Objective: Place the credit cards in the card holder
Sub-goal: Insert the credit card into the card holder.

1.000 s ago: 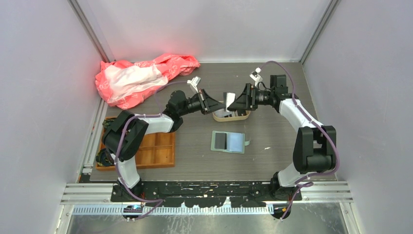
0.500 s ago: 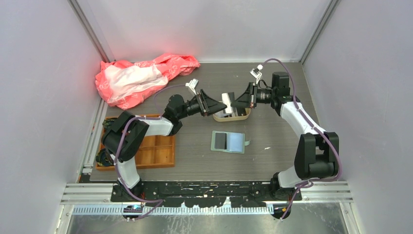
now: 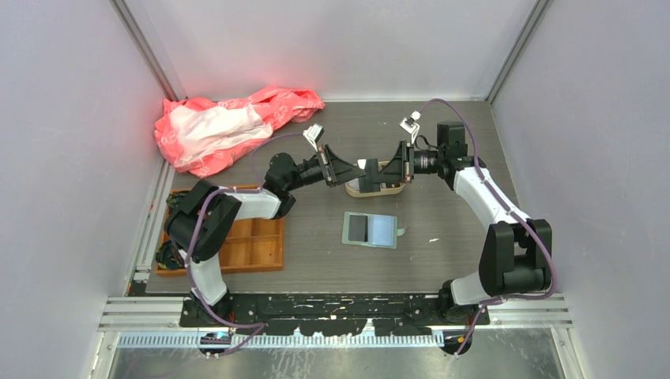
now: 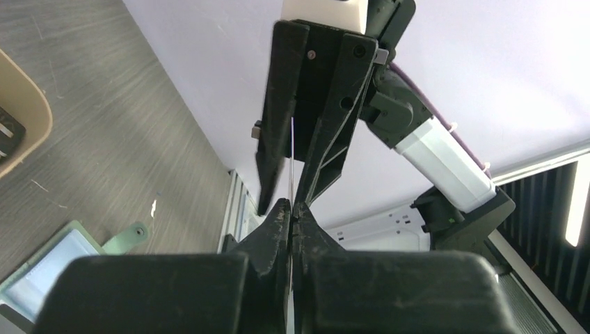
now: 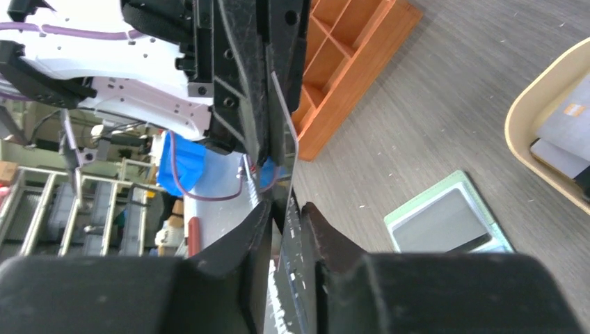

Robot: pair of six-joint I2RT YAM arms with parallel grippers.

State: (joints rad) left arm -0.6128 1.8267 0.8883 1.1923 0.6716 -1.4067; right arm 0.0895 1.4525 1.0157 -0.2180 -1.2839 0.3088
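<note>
A thin credit card (image 4: 291, 156) hangs edge-on in the air above the beige tray (image 3: 393, 189), between my two grippers. My left gripper (image 4: 291, 209) is shut on its near edge. From the opposite side my right gripper (image 5: 285, 209) straddles the same card (image 5: 284, 125); its jaws are narrowly apart, with a gap on one side. In the top view the left gripper (image 3: 360, 167) and right gripper (image 3: 382, 169) nearly touch. More credit cards (image 5: 556, 136) lie in the tray. The card holder (image 3: 370, 229) lies open and flat on the table, nearer the arm bases.
An orange compartment tray (image 3: 253, 245) sits at the left by the left arm. A crumpled red and white bag (image 3: 229, 126) lies at the back left. Grey walls close in the table on three sides.
The two grippers have stayed close together over the beige tray. The right jaws have narrowed around the card from wide open. The left jaws opened briefly and are shut on the card again.
</note>
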